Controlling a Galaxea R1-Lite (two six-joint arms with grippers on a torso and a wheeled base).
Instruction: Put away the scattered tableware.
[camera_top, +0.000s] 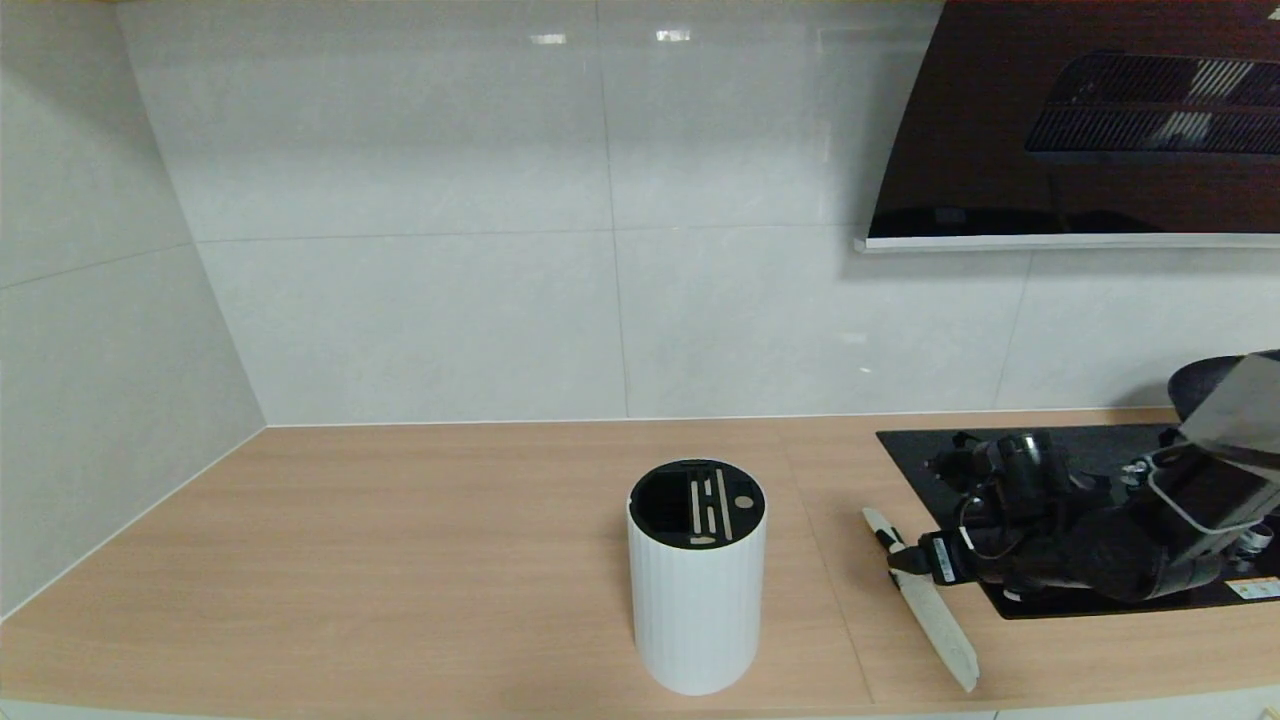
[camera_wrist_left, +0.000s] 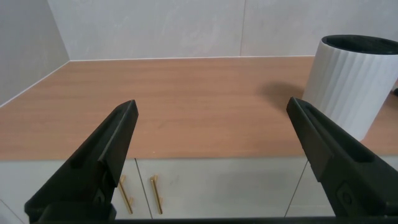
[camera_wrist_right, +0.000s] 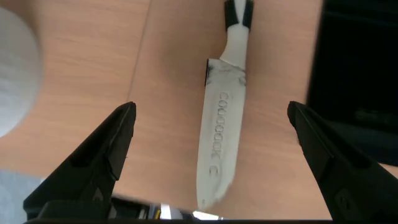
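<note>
The long white knife with a pale blade and a white handle with black patches partway along lies flat on the light wooden desk, directly under the right tool. In the right wrist view the knife runs lengthwise through the gap of that tool. The tool's two dark fingers are spread wide and stand clear of the blade on both sides. The blade tip points away from the tool toward the desk's front edge and ends close to it. The handle points toward the back wall.

On the arm's side of the tool, the edge of the flat black glass cooktop runs just beside the knife. On the tool's other side, across a strip of bare wood, stands the white ribbed cylindrical holder with a black slotted top, near the front edge.

The left tool hangs spread wide at the desk's front edge, with the holder off to its right and open wood stretching ahead to the white tiled wall.
</note>
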